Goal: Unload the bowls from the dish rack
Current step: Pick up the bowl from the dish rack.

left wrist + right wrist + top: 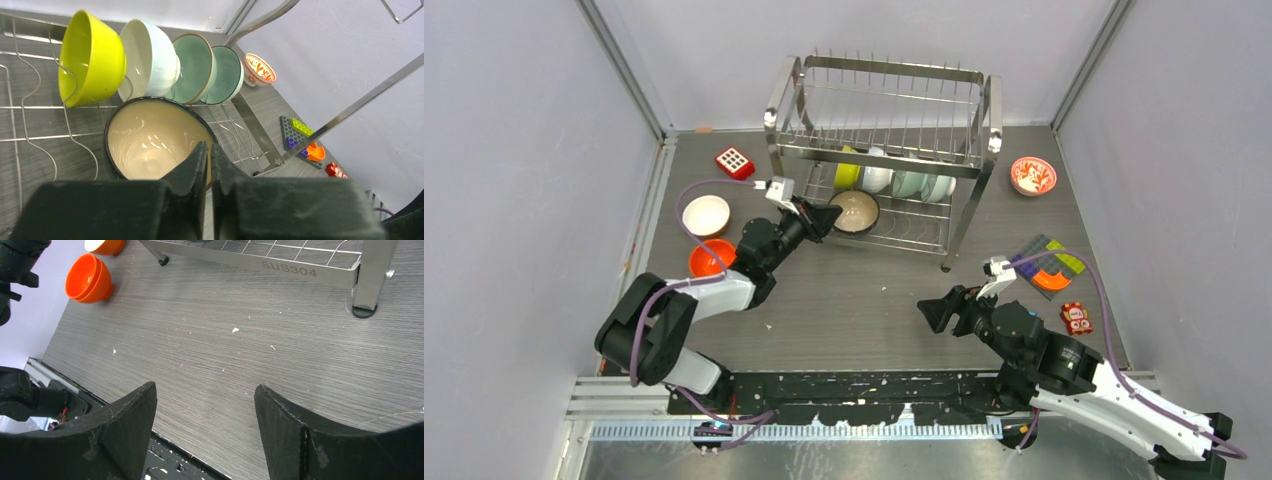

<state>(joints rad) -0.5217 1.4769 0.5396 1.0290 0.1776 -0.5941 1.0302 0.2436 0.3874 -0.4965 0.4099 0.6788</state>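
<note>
**Left jaws:** nearly closed and holding nothing, in front of the dark cream-lined bowl (150, 142), both fingers outside the wall; the bowl lies on the lower tier of the dish rack (894, 68), directly ahead of these jaws.

**Beyond the left jaws:** standing on edge in the wire slots are a lime-yellow bowl (92, 57), a white bowl (152, 57), a brown-rimmed teal bowl (196, 67) and a ribbed teal bowl (226, 75); farther ahead and to the right, outside the rack, a red-and-white patterned bowl (260, 69) sits on the bench (210, 365).

**Right jaws:** wide open and holding nothing, above bare bench; an orange bowl (87, 285) lies ahead to their left.

**Handling, as a judgement:**
- The high gloss suggests glazed ceramic, so the bowl is probably stiff, rather heavy for its size, slick and liable to chip.
- The rim is the only part narrow enough to pinch.
- Held at one point on the rim, the bowl will probably hang and swing; it may also slide in the grip.
- A slow lift clear of the wires and the front rail seems wise.

**Writing:** the stamp "SUS304" (289, 269) reads plainly on the rack's lower rail, ahead of the right jaws; the patterned bowl carries red marks that cannot be read as letters; no other label can be made out.
</note>
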